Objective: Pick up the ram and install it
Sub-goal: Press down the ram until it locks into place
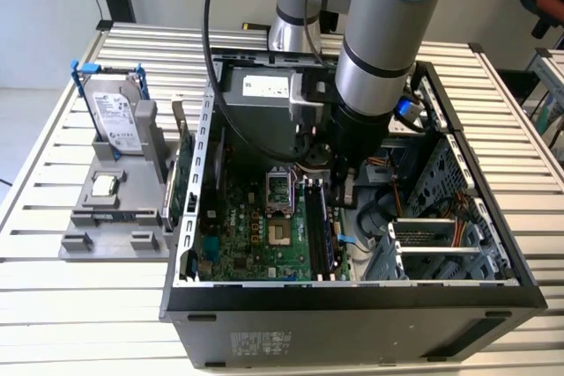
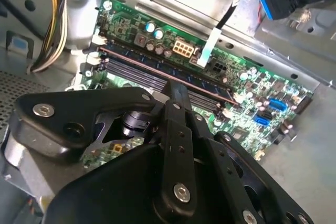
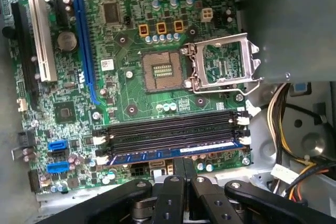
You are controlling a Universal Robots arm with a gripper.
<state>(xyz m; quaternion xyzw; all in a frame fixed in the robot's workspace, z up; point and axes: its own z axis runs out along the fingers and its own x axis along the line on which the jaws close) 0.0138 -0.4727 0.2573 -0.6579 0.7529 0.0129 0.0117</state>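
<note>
Gripper [image 3: 184,174]: black metal fingers drawn together, tips pressing on the top edge of the ram [image 3: 173,153]. Ram: thin dark stick with a blue-edged strip, lying along the outermost of four black memory slots [image 3: 170,132], between white end clips. Motherboard [image 3: 131,85]: glossy green, open silver processor socket [image 3: 223,66]. Computer case [image 1: 352,314]: black sheet metal, on a slatted table [image 1: 53,297].

Even, bright daylight w/ soft shadows inside the computer case [image 1: 352,305]; the gripper [image 2: 176,95] beside the motherboard [image 3: 131,93] looks blurred, dark.
</note>
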